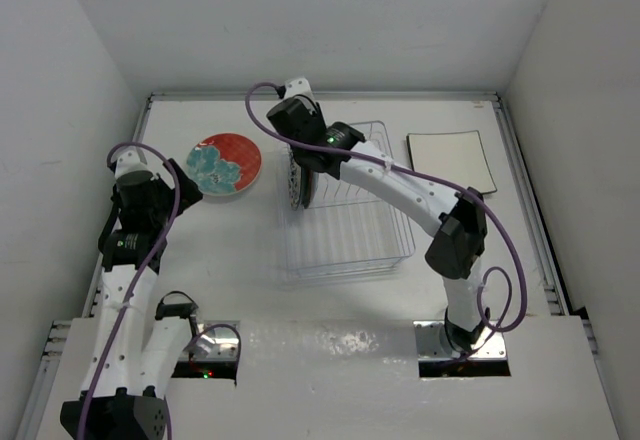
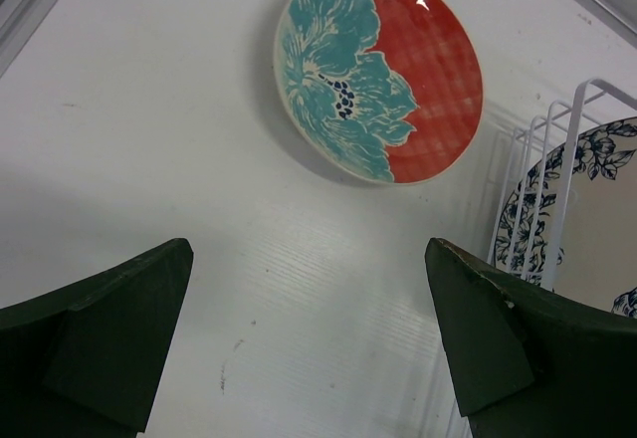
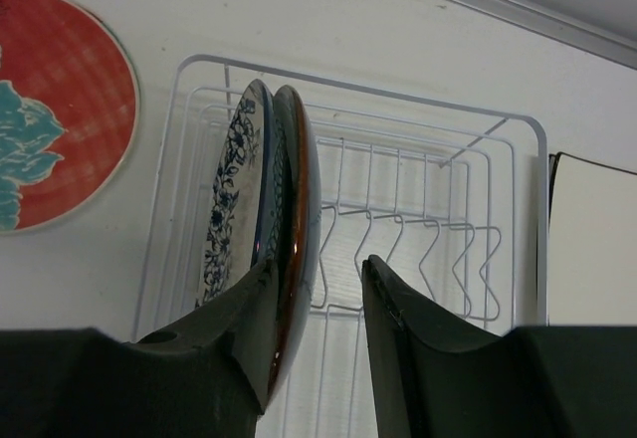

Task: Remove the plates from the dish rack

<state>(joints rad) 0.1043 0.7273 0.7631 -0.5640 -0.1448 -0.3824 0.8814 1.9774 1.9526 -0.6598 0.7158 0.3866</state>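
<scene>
Standing on edge at the left end of the dish rack [image 1: 350, 230], two plates are leaning close together. One is a white floral plate [image 3: 231, 194] with dark blue blossoms. The other, a second plate [image 3: 297, 199], is showing only a dark reddish-brown rim, its face being hidden by its neighbour. The lower parts of both are disappearing behind a gripper finger in the right wrist view, and in the top view the arm is covering most of the pair.

Right gripper [image 3: 320, 304]: the jaws are straddling the second plate's rim and are parted, not clamped. One finger is sitting close on the floral side, though contact is hard to judge, and the other is standing just clear.

Red plate [image 1: 227, 167]: round, with a teal flower, it is lying flat on the table [image 1: 230, 260] left of the rack and apart from it. The right wrist view is cutting it off.

Square plate [image 1: 447, 160]: pale and dark-rimmed, it is lying flat just beside the rack's right side.

Left gripper [image 2: 309, 338]: it is hovering over the table near the red plate, fingers spread wide and grasping nothing.
</scene>
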